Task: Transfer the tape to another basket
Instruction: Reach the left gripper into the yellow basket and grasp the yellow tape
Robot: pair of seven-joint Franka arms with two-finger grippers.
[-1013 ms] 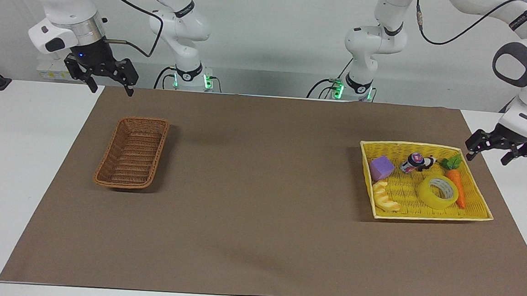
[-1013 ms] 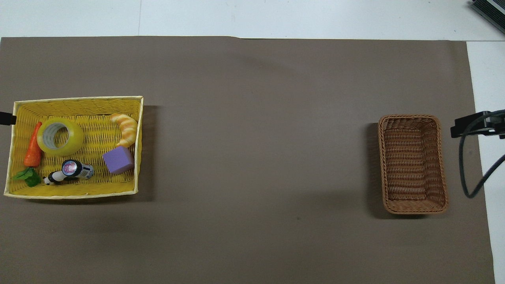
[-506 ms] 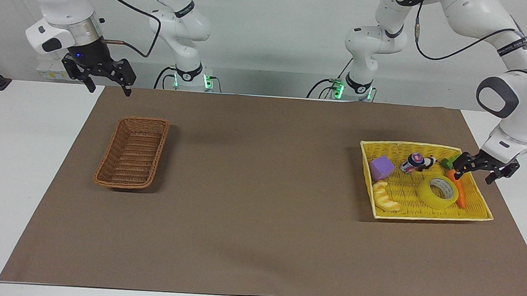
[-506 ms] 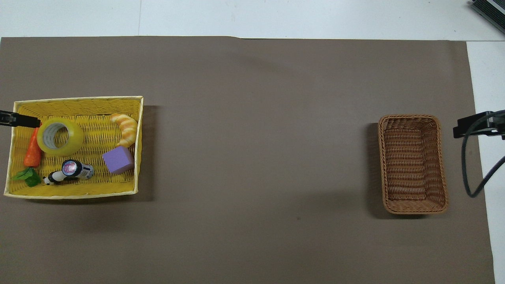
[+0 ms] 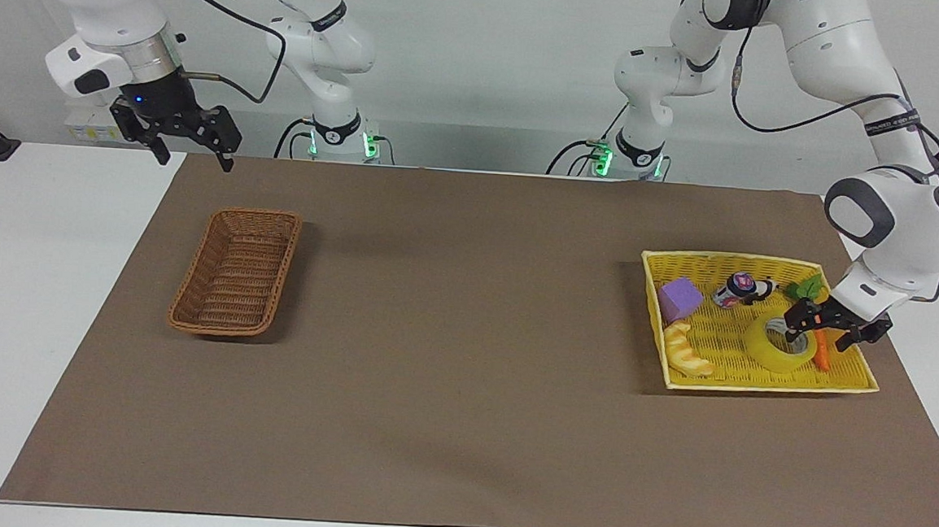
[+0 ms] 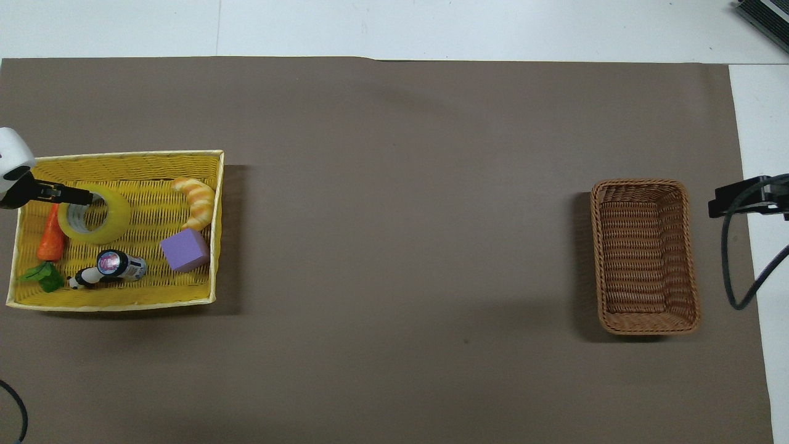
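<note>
I am holding my right gripper (image 5: 187,142) in the air with its fingers spread apart, over the edge of the brown mat at the right arm's end of the bench (image 5: 45,270), where that arm is waiting. The basket (image 5: 236,272) is lying on the mat close by, holding nothing that I can see. At the left arm's end, the yellow tray (image 5: 755,385) is sitting on the mat, carrying, from nearest me outward, a small can (image 5: 735,289) and a carrot (image 5: 817,338) with green leaves, then a purple block (image 5: 679,298), then the tape (image 5: 774,347) and a croissant (image 5: 686,352). The tape is lying flat in the tray, just beside the carrot. I am holding my left gripper (image 5: 834,326) released, directly over the tape's carrot-side rim, one finger above the core's hole and the other above the carrot; I cannot tell whether a fingertip is touching the roll.
</note>
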